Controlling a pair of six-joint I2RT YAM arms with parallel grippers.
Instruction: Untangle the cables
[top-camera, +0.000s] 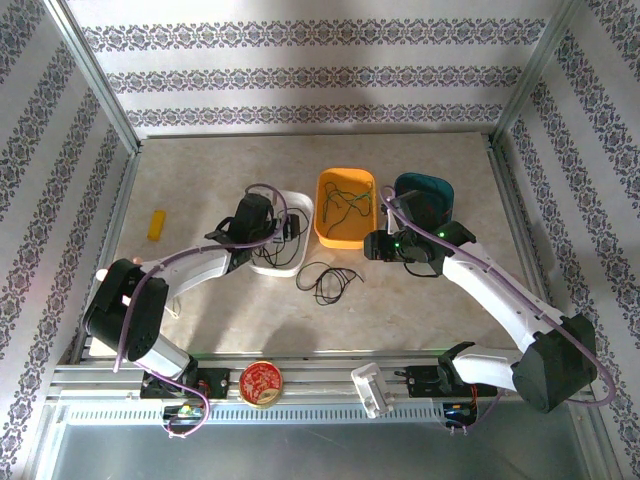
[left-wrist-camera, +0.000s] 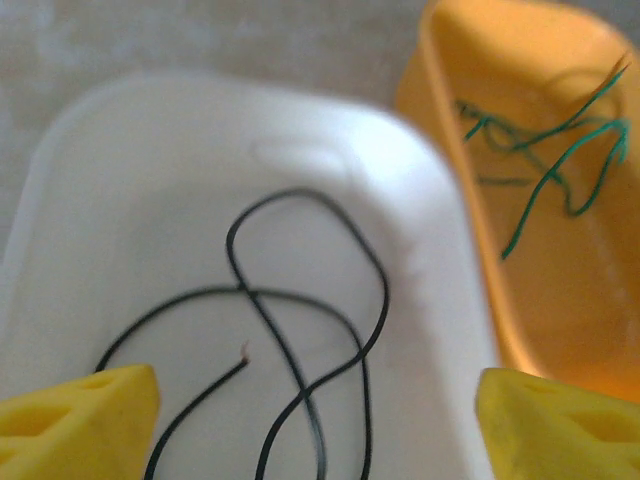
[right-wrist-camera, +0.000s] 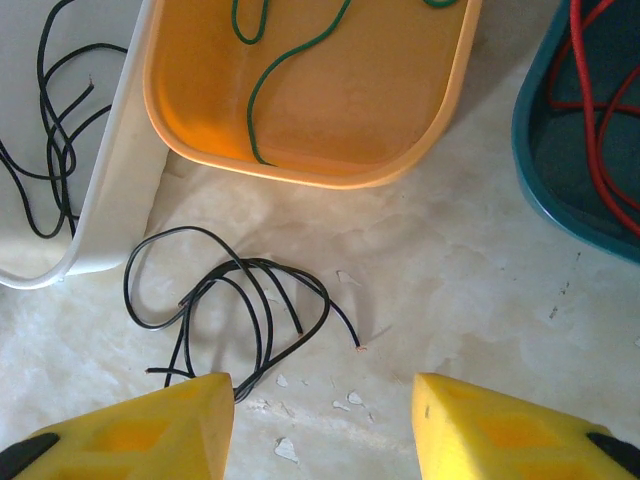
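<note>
Here, three bins stand in a row across the middle of the tabletop (top-camera: 200, 190): a white bin (top-camera: 275, 266) on the left, an orange bin (top-camera: 346, 242) in the centre and a teal bin (top-camera: 420, 180) on the right. The left gripper (left-wrist-camera: 320, 430) hangs over the white bin with its yellow fingertips (left-wrist-camera: 80, 420) spread wide and nothing between them. From above, the wrist covers the fingers and much of the bin. Beneath it a black cable (left-wrist-camera: 245, 290) lies looped on the bin floor, crossing itself, with one bare end free and its lower runs cut off at the frame's bottom edge. That view is soft, and I cannot tell whether this is one strand or two. A green cable (right-wrist-camera: 250, 115) curls in the orange bin, its upper part out of frame in the right wrist view. A red cable (right-wrist-camera: 597, 130) lies in the teal bin, also partly out of frame, and from above the right arm hides most of that bin. The right gripper (right-wrist-camera: 320, 430) hovers with its fingers half open and empty over bare tabletop on the near-edge side of the orange bin. Close by one fingertip a loose bundle of black cables (right-wrist-camera: 262, 300) rests on the tabletop, its strands overlapping so that they are hard to count. Near the left edge sits a small yellow block (top-camera: 157, 224)
</note>
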